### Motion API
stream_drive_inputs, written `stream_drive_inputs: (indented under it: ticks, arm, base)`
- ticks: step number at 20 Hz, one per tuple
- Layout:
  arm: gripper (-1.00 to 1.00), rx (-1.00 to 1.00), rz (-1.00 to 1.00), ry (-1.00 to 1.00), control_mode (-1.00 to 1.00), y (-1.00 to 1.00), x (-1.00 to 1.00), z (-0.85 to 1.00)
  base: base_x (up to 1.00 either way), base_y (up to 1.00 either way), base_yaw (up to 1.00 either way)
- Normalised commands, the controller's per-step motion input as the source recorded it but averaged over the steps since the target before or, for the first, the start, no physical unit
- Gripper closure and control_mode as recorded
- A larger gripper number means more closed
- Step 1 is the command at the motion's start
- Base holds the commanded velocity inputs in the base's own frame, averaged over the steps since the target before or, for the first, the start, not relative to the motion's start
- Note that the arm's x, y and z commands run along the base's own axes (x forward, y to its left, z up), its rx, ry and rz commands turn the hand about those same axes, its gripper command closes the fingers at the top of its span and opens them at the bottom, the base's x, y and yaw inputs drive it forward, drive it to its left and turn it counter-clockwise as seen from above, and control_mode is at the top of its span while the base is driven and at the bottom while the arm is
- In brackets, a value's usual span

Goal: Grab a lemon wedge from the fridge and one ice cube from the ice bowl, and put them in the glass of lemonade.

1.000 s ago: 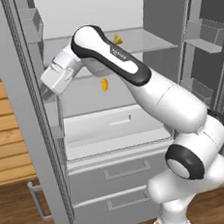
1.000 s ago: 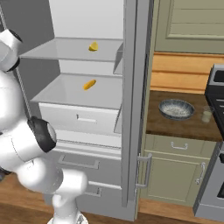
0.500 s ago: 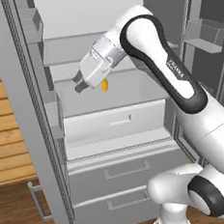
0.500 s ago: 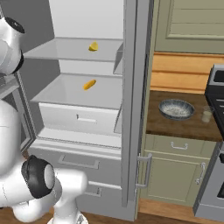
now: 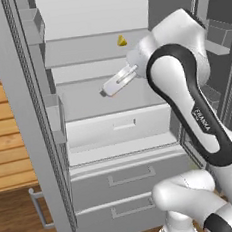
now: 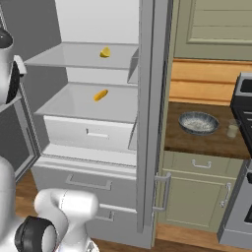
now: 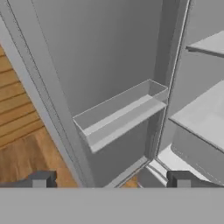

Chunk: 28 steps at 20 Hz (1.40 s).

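Note:
The fridge (image 5: 114, 133) stands open with white shelves. The lemon wedge (image 5: 122, 40) (image 6: 105, 52), tiny and bright yellow, lies on the upper shelf. My gripper (image 5: 105, 92) hangs in front of the middle shelf, below and left of the wedge, well apart from it. In the hand view the gripper (image 7: 113, 179) is open, its fingertips (image 7: 41, 179) wide apart with nothing between them, facing the left door's inner bin (image 7: 120, 116). The ice bowl (image 6: 198, 122) sits on the dark counter right of the fridge, with the glass of lemonade (image 6: 232, 129) just right of it.
An orange-yellow oblong item (image 6: 100, 95) lies on the middle shelf. The right fridge door's edge (image 6: 147, 123) stands between the shelves and the counter. A stove (image 6: 243, 98) borders the counter at the far right. Two drawers (image 5: 130, 187) close the fridge's bottom.
The arm has swung right, carrying the gripper from the left door toward the middle shelf's front. The jaws have widened slightly.

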Motion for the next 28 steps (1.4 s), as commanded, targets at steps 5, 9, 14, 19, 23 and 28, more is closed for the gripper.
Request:
stream_drive_inputs:
  ticks: [5, 9, 14, 19, 23, 28]
  arm:
    - [-1.00, -0.07, -0.67, 0.02, -1.00, -0.72, 0.00, 0.00]
    - [-1.00, -0.12, -0.67, 0.13, -1.00, -0.82, 0.09, 0.00]
    - [-1.00, -0.08, -0.55, 0.17, -1.00, -0.89, 0.02, 0.19]
    - [-1.00, 0.00, -0.21, 0.03, -1.00, -0.62, 0.00, 0.15]
    - [-1.00, 0.00, 0.02, -0.09, -1.00, -0.01, 0.27, 0.00]
    - [-1.00, 0.00, 0.07, -0.15, -1.00, 0.00, 0.92, 0.13]
  base:
    - [0.00, 0.00, 0.00]
    - [0.00, 0.00, 0.00]
    - [0.00, 0.00, 0.00]
    - [0.00, 0.00, 0.00]
    - [0.00, 0.00, 0.00]
    - [0.00, 0.00, 0.00]
